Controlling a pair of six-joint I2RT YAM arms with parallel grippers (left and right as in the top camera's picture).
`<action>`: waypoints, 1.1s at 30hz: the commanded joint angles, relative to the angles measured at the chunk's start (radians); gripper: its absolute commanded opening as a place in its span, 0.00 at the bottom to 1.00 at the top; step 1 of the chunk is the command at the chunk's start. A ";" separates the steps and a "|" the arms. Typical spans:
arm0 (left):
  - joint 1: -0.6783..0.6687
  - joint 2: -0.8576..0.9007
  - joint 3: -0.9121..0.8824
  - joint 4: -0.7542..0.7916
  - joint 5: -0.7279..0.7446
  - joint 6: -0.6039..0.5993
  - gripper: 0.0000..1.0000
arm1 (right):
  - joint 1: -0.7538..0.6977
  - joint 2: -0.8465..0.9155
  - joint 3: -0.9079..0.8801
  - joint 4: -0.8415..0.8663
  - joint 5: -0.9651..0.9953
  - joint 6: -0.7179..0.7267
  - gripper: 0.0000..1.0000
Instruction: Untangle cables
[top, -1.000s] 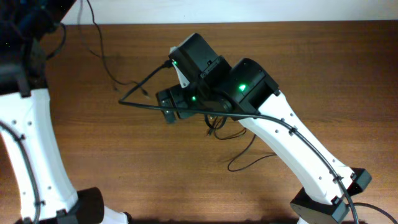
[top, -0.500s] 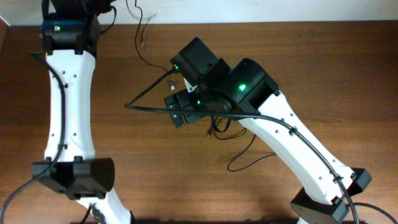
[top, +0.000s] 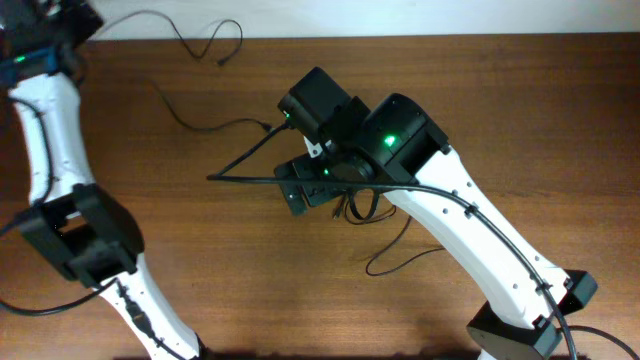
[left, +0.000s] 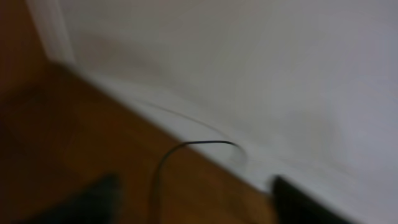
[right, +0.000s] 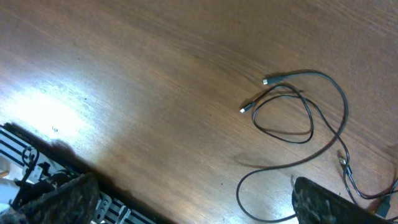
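Observation:
A thin black cable (top: 205, 22) trails from my left gripper (top: 58, 28) at the table's back left corner and loops back to a loose end. Another cable strand (top: 200, 127) curves toward the right arm. More cables (top: 352, 207) lie bunched under that arm, with a loop (top: 392, 262) in front. The blurred left wrist view shows the left gripper (left: 199, 202) open, a cable (left: 163, 163) running between its fingers. My right gripper (right: 199, 199) is open above the table. Looped cables (right: 297, 107) with two plug ends lie ahead of it, and one curve (right: 244, 186) sits by its right finger (right: 336, 202).
The table's back edge meets a white wall (left: 261, 74) right by the left gripper. The right arm's own thicker black cable (top: 245, 178) juts left in a triangle over the table. The right arm's base (top: 520, 330) stands at the front right.
The left arm swung farther left to the back left corner, drawing a cable out along the back edge, and its gripper opened. The right gripper drifted slightly right.

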 joint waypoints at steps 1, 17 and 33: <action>0.100 -0.002 0.007 -0.010 -0.133 0.072 0.99 | 0.005 0.004 0.002 -0.003 0.016 -0.011 0.99; -0.086 0.021 0.000 -0.394 0.070 0.067 0.73 | 0.005 0.005 0.001 -0.005 0.012 -0.010 0.98; -0.293 0.264 0.000 -0.678 -0.267 -0.365 1.00 | 0.005 0.005 0.001 -0.016 0.005 -0.011 0.98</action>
